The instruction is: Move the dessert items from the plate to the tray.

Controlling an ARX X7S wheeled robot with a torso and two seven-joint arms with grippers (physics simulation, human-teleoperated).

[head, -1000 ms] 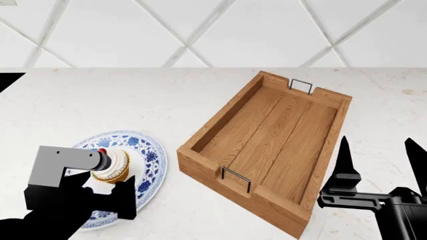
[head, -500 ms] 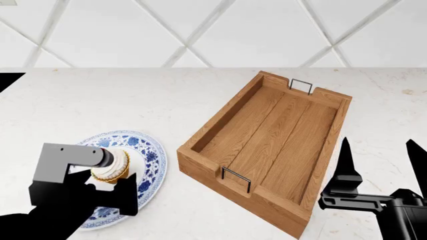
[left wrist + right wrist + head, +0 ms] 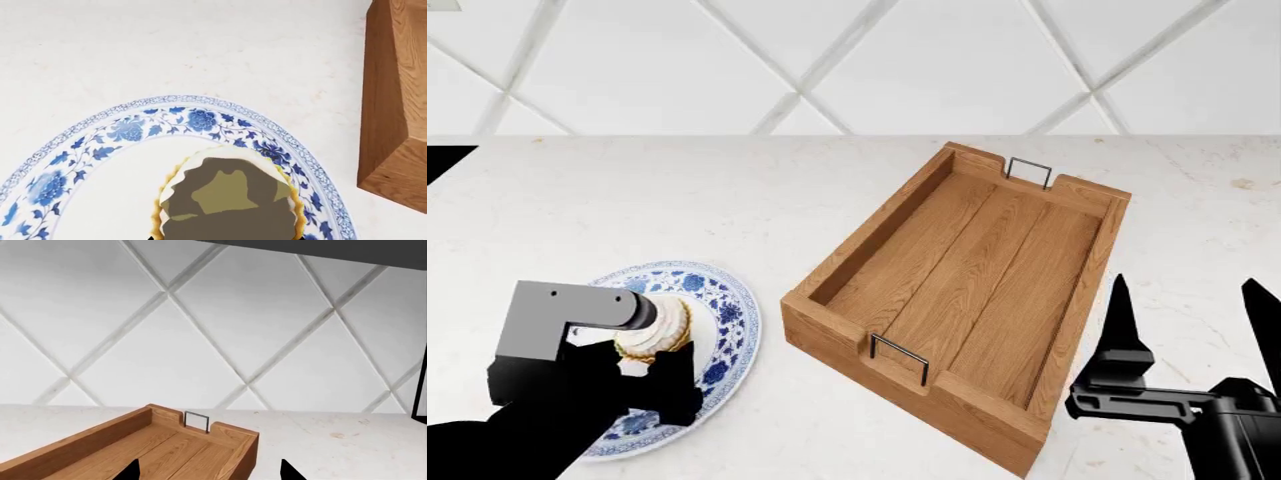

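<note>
A cupcake [image 3: 661, 328] with white frosting and a yellow wrapper stands on a blue-and-white patterned plate [image 3: 723, 300] at the near left. My left gripper [image 3: 647, 348] is down over it, open, and its grey body hides the top of the frosting. In the left wrist view the cupcake [image 3: 227, 192] fills the space between the two dark fingertips, which show only at its wrapper's sides. The brown wooden tray [image 3: 827, 262] lies empty to the right of the plate. My right gripper [image 3: 1188, 305] hangs open at the tray's near right corner, holding nothing.
The tray's near wall [image 3: 393, 100] stands close beside the plate [image 3: 133, 130]. Wire handles [image 3: 900, 356] sit on both short ends of the tray [image 3: 80, 452]. A white diamond-tiled wall [image 3: 213, 325] rises behind the marble counter [image 3: 627, 200].
My left gripper has shifted slightly right and up in the picture around the cupcake, now hiding its cherry. The right arm and the tray have stayed put.
</note>
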